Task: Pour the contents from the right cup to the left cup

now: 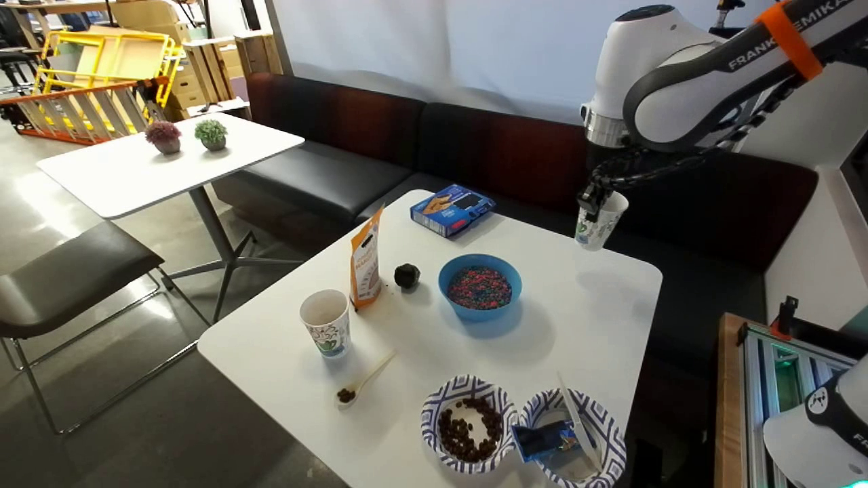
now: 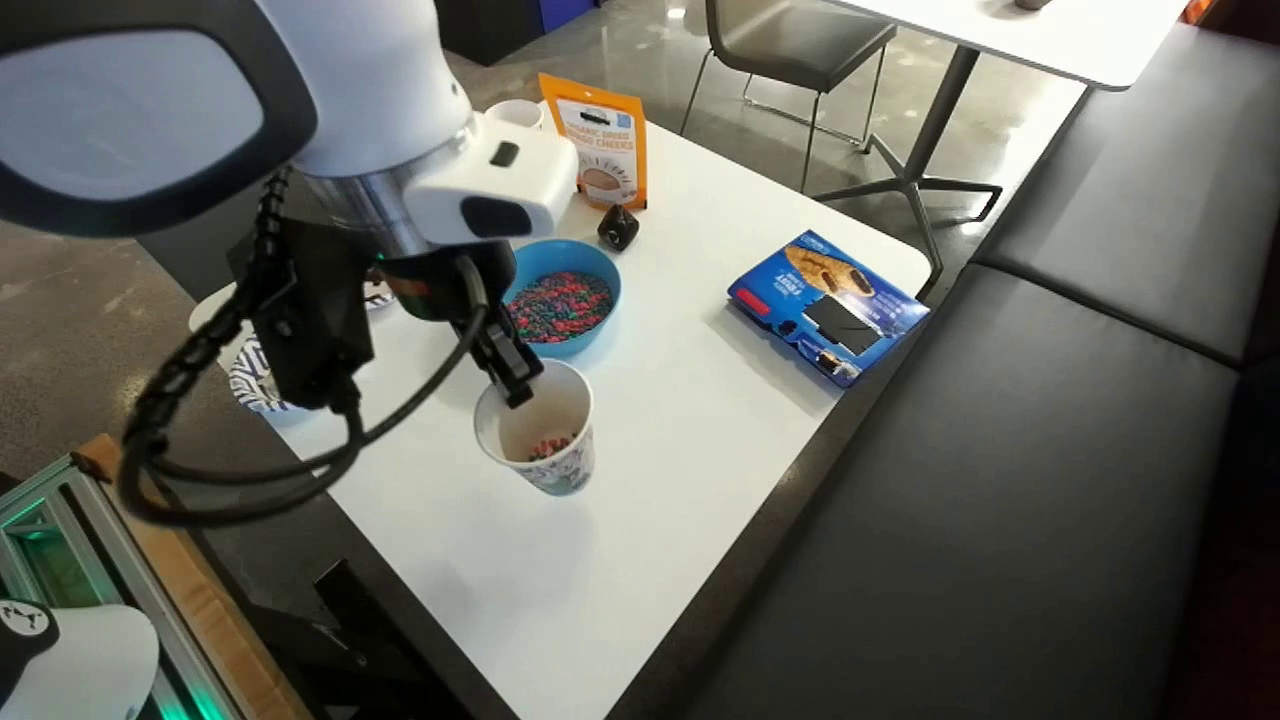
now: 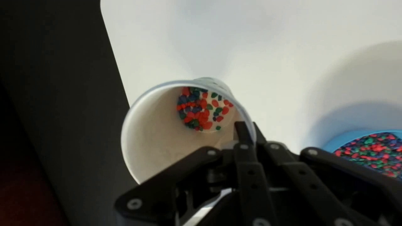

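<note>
The right cup (image 1: pixel 601 232) is a white paper cup with print on its side. It is held in the air, slightly tilted, above the table's far right part in an exterior view, and it also shows in an exterior view (image 2: pixel 568 468). In the wrist view the cup (image 3: pixel 150 141) has small red, green and dark blue candies at its bottom. My gripper (image 3: pixel 249 133) is shut on its wall, one finger inside the rim and one outside. The left cup (image 1: pixel 327 329) stands upright on the table with greenish print. It is partly hidden behind the pouch in an exterior view (image 2: pixel 515 112).
A blue bowl (image 1: pixel 478 314) of candies stands mid-table between the cups. An orange-and-white pouch (image 1: pixel 366 271) stands beside the left cup. A dark small object (image 1: pixel 407 276), a blue box (image 1: pixel 451 210), a spoon (image 1: pixel 374 370) and two patterned paper bowls (image 1: pixel 431 413) lie around.
</note>
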Tool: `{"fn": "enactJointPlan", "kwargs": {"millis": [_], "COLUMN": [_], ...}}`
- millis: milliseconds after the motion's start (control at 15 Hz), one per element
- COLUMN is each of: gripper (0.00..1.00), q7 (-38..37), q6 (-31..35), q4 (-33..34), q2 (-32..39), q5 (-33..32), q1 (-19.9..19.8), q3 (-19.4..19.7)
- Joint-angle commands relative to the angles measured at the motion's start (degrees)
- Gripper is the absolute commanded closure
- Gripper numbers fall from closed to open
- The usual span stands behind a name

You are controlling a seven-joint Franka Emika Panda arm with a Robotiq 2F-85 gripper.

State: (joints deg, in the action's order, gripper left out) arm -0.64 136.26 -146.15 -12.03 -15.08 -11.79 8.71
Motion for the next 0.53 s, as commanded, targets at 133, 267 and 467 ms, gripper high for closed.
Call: {"fn": "enactJointPlan", "kwargs": {"millis": [133, 267, 467], "gripper": [0.97, 0.97, 0.97], "q7": [-0.04, -0.12, -0.04], "q6": [-3.39, -3.37, -3.34], "q4": [-0.44, -0.4, -0.35], "q2": [-2.97, -2.95, -2.59], "q5": [0.29, 0.28, 0.27], "q1": [2.5, 2.36, 1.95], "q3": [-2.75, -2.65, -2.15]}}
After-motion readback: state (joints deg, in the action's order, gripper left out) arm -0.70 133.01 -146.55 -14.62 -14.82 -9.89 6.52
